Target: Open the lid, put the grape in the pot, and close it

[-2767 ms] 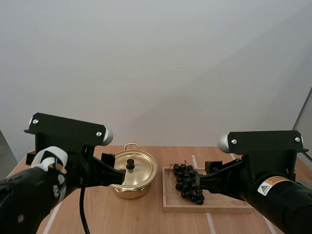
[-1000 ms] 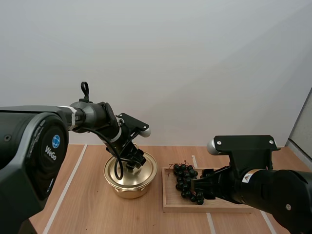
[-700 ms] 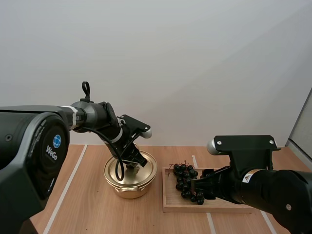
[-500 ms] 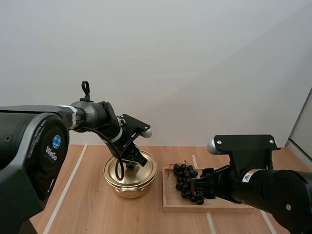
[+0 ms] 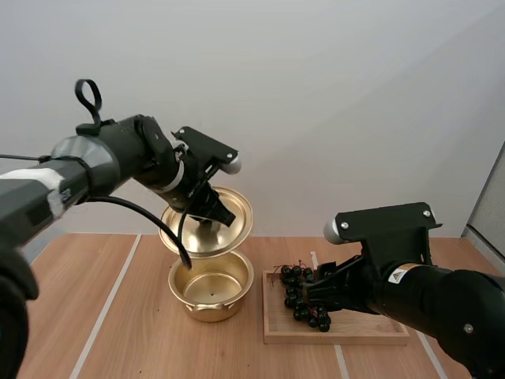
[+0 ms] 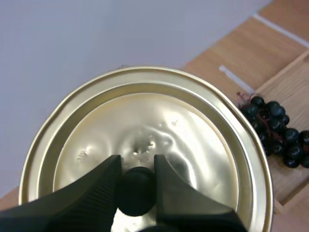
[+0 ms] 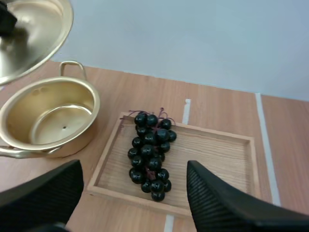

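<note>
the lid (image 5: 233, 221) is off, pinched by the left jaws over the pot (image 5: 211, 286). grapes (image 5: 293, 286) not in yet; right jaws spread above them.

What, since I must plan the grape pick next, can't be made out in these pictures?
High view: the knob is mostly hidden by the left gripper, shut on the lid.
High view: the grapes' right side is behind the right gripper.
Right wrist view: one near corner of the tray is covered by an open right finger.
</note>
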